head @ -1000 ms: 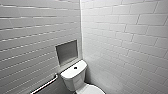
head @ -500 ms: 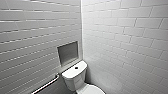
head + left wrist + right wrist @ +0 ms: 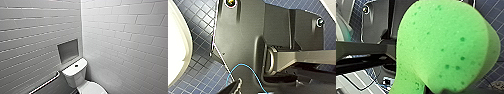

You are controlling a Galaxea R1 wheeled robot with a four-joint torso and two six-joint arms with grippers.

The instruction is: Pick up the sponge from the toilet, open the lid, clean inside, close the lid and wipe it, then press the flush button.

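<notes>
1. One green sponge (image 3: 443,47) sits between the fingers of the right gripper (image 3: 443,91), very close to that arm's camera. The fingers seem closed on its low end, where a dark bit crosses it. I think it is held, because it hangs in the air above the blue floor (image 3: 491,15).
2. I cannot tell if the left gripper (image 3: 243,88) is open or closed. A white curved thing (image 3: 176,45) lies off to one side of it. It may be the bowl, but I am not sure.
3. The toilet (image 3: 77,75) stands in the corner of the white tiled walls. Its lid (image 3: 93,88) is down. The button (image 3: 76,66) sits in the middle of the tank top. I cannot tell how far any of these are from the fingers.
4. The sponge looks soft and light, with little holes all over.
   - It will likely squash where the fingers press, so a gentle squeeze should do.
   - It is best held near one end, so a big round part sticks out past the fingers for wiping.
   - It may get heavier and slippery once it is wet.
5. The lid looks smooth, hard and slippery. A fingertip under its front edge seems the best place to lift it.
</notes>
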